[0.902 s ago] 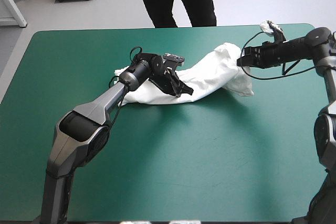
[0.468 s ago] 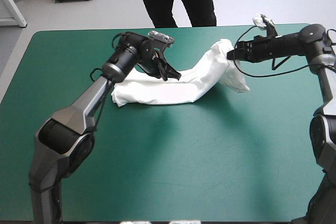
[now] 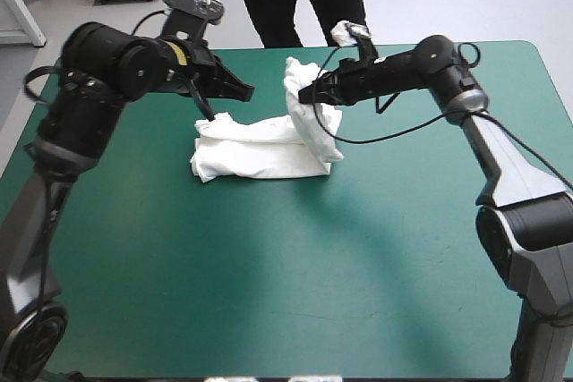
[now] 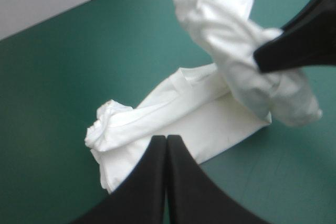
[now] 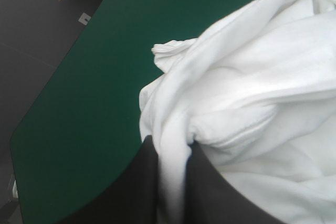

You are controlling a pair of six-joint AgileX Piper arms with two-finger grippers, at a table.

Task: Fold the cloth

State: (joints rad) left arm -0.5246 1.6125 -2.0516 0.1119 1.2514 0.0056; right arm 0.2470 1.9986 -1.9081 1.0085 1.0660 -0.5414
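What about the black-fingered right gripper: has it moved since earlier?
Yes: the right gripper pulled the white T-shirt leftward, away from the right edge of the teal-green table.

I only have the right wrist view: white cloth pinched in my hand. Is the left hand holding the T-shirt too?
Observer: No. The left hand is shut and empty, raised near the far end of the T-shirt.
Operator: How does the rest of it lie?
Observer: Most of it lies as a long folded band, flat on the teal-green cover. Your right hand holds one end raised over that band's right end.
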